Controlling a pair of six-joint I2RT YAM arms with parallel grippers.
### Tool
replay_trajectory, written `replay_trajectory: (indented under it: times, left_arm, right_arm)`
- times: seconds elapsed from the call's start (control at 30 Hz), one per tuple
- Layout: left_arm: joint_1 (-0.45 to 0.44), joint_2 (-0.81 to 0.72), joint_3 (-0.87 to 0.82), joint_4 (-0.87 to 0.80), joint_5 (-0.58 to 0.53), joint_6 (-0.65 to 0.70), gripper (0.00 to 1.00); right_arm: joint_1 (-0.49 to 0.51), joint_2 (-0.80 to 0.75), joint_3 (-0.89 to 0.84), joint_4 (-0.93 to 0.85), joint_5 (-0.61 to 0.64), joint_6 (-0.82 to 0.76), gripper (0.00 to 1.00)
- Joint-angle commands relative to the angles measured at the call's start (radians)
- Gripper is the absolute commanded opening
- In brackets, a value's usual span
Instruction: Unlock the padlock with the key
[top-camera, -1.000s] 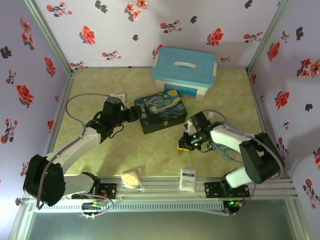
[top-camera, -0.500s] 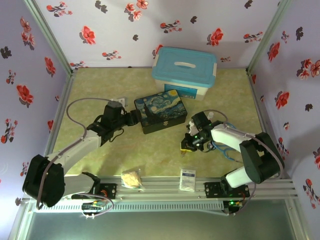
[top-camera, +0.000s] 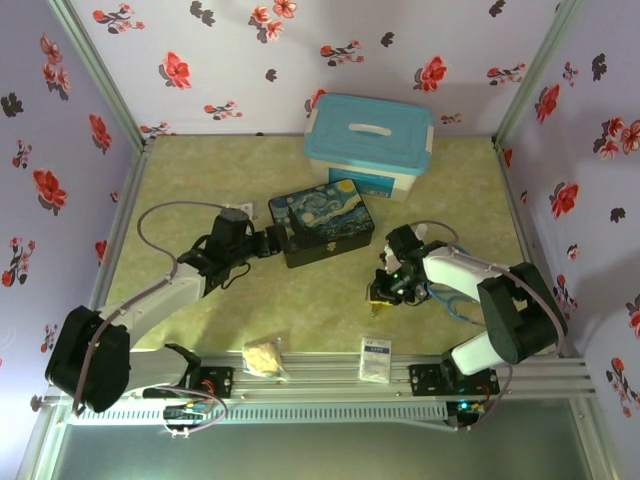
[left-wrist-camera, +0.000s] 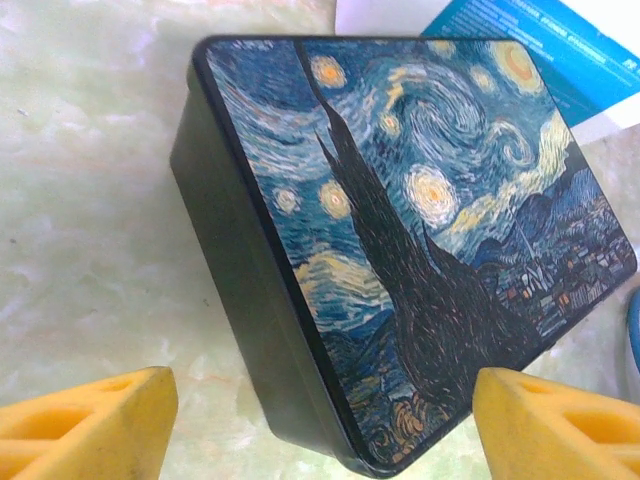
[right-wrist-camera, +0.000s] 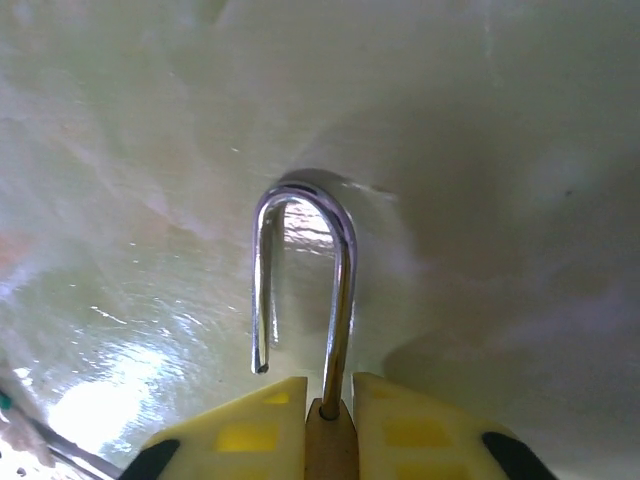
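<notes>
At the near edge, by the arms' bases, a pale crumpled packet (top-camera: 264, 357) and a small white card (top-camera: 376, 357) lie on the surface (top-camera: 200, 170), well apart from each other.

Just beyond the card, the right pincer (top-camera: 379, 293) is low over the surface and clamped on the padlock (right-wrist-camera: 330, 445). In the right wrist view its yellow fingers (right-wrist-camera: 255, 430) press both sides of the brass body, seen edge-on between them. The silver shackle (right-wrist-camera: 343, 290) rises from the body in a U. Its long leg runs down into the brass, while its short leg ends free in the air above one finger. Compared with a second ago, this pincer has drifted a little to the right in the overhead view, and the padlock has gone with it.

Farther in and to the left, the left pincer (top-camera: 272, 240) points at the near left side of the Starry Night tin (top-camera: 322, 222). Its two yellow fingers (left-wrist-camera: 90, 420) stand wide apart with nothing between them, and the tin's dark side wall lies just ahead of them; whether they touch it cannot be told. Over the last second the left arm has slid slightly nearer and lower along that side. The tin has not shifted.

Behind the tin, by the back wall, sits a white container with a blue lid (top-camera: 368, 140), in the same place as before.
</notes>
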Motion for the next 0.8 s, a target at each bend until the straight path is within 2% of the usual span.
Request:
replay_trajectory:
  times: [0.0,0.2,0.4,0.67,0.73,0.77]
  left_arm:
    - [-0.016,0.039,0.017,0.001,-0.037,0.010,0.80]
    - [-0.046,0.090,0.024,0.028,-0.039,0.001,0.80]
    - [-0.049,0.073,0.024,0.023,-0.039,0.002,0.81]
    - [-0.041,0.017,0.034,-0.006,-0.055,0.032,0.84]
    - [-0.026,-0.013,0.032,-0.012,-0.056,0.036,0.86]
    - [-0.014,-0.035,0.027,-0.017,-0.057,0.038,0.88]
  right_arm:
    - [-0.003,0.014,0.032,-0.045,0.050,-0.023,0.22]
    - [-0.003,0.016,0.037,-0.050,0.081,-0.029,0.24]
    - [-0.002,-0.003,0.043,-0.062,0.147,-0.036,0.26]
    - [0.005,-0.060,0.067,-0.063,0.206,-0.040,0.40]
    - [0.006,-0.076,0.083,-0.072,0.234,-0.043,0.46]
    - [0.006,-0.094,0.091,-0.073,0.257,-0.045,0.52]
